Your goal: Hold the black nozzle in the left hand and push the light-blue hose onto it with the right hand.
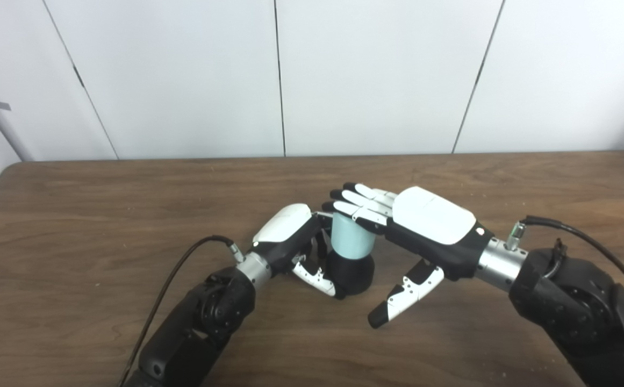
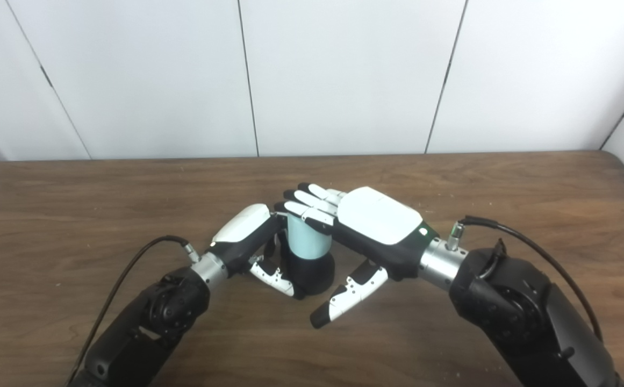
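The black nozzle (image 1: 350, 272) stands upright on the brown table (image 1: 102, 215) near the middle. The light-blue hose piece (image 1: 348, 237) sits on top of it, upright. My left hand (image 1: 295, 244) is wrapped around the nozzle from the left, its thumb across the nozzle's front. My right hand (image 1: 414, 220) lies flat, palm down, with its fingers (image 1: 357, 201) resting over the top of the hose; its thumb (image 1: 406, 293) hangs free to the right of the nozzle. It grips nothing.
White wall panels (image 1: 376, 75) stand behind the table's far edge. Black cables (image 1: 177, 274) run from both wrists. Small crumbs dot the tabletop.
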Controlling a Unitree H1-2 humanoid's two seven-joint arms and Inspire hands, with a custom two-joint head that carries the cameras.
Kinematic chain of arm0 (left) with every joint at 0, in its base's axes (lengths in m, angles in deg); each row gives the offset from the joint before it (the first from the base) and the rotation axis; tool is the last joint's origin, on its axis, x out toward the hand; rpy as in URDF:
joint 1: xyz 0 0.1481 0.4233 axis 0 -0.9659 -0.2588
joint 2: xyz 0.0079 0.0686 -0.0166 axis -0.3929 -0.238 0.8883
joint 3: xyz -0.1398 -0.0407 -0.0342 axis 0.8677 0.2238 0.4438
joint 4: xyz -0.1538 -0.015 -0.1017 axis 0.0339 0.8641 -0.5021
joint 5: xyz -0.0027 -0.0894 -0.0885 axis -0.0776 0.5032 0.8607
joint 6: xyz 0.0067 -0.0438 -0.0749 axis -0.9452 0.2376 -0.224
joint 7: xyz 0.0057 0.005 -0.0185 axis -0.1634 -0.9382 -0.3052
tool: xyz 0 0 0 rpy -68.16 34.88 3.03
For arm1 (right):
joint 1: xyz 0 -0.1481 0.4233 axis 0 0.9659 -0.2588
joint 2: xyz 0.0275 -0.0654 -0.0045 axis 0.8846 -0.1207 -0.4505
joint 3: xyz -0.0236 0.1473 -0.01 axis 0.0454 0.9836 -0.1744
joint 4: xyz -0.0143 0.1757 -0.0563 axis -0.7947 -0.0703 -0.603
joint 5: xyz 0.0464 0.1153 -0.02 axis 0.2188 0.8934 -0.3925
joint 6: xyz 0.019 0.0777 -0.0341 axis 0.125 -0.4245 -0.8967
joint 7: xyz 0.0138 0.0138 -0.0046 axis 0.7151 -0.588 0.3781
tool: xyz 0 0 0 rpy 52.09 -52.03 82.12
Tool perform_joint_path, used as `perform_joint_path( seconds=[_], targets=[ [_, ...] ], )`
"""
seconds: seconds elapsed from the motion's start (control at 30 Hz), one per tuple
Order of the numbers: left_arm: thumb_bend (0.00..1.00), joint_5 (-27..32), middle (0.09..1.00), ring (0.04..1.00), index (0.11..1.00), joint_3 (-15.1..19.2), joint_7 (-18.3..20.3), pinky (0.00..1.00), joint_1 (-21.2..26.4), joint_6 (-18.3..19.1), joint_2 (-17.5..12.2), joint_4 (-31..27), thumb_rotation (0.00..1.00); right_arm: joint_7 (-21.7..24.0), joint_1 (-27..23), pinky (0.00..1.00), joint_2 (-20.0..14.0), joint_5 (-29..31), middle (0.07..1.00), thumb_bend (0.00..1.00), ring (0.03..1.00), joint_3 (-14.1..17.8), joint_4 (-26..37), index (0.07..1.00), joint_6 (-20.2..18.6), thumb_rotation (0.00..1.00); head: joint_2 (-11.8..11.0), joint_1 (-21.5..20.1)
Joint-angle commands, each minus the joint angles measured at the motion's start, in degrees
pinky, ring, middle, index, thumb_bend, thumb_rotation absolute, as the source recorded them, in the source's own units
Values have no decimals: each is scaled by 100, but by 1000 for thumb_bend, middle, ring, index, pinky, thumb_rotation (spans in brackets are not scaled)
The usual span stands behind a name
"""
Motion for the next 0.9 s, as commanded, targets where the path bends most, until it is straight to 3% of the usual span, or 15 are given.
perform_joint_path(
  seconds=[0.0,0.43,0.57,0.67,0.73,0.87],
  targets=[
    [528,-285,456,422,485,6,136,345,-44,297,-210,147,0,500,85,945,-150,31,1000,723,1000,-222,-15,981,36,819,8,4],
    [528,-239,457,429,484,25,151,358,-30,287,-210,185,0,391,-87,948,-224,17,994,719,1000,-137,-1,963,235,819,-27,-24],
    [528,-242,457,428,484,20,137,359,-27,272,-206,221,0,246,-212,945,-152,101,999,708,1000,55,110,964,200,813,-38,-39],
    [528,-260,458,419,484,7,140,347,-30,292,-197,227,0,-249,-204,872,154,75,1000,689,964,440,251,943,123,656,-38,-39],
    [528,-262,458,415,484,4,147,340,-37,307,-193,207,0,-716,-78,803,450,37,969,661,926,758,221,897,154,451,-38,-39],
    [528,-267,468,408,480,-4,130,332,-34,281,-196,245,0,-1399,136,699,1115,41,912,657,870,1313,67,837,24,287,-52,-64]
  ],
)
